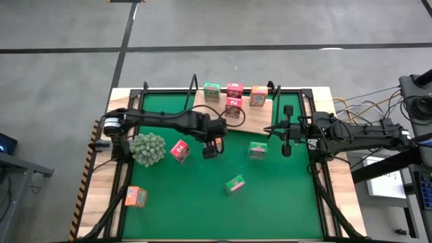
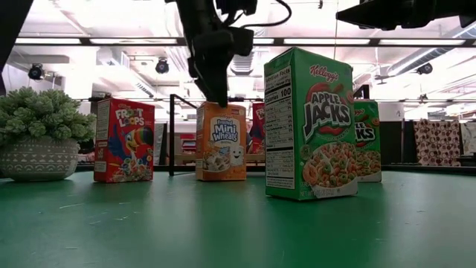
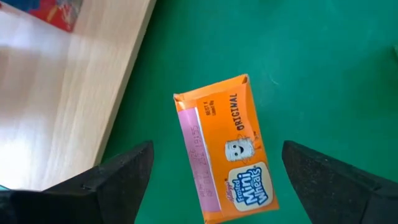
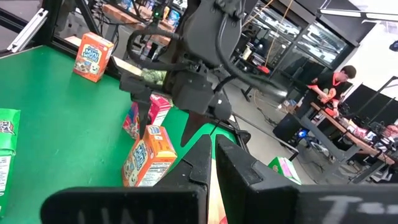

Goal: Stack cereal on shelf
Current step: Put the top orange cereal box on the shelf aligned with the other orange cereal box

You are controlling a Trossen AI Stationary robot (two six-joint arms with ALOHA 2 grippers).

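left gripper (image 1: 212, 148) wide open right over an orange cereal box (image 3: 226, 150) on the tabletop (image 1: 283, 196), right gripper (image 1: 275, 131) clenched empty nr the shelf (image 1: 260, 116)

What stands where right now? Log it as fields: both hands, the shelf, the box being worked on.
left hand: open, fingers either side of the orange box, not closed on it
orange box: upright on the green mat, beside the shelf
right hand: shut, empty, at the mat's right side
shelf: carries four cereal boxes
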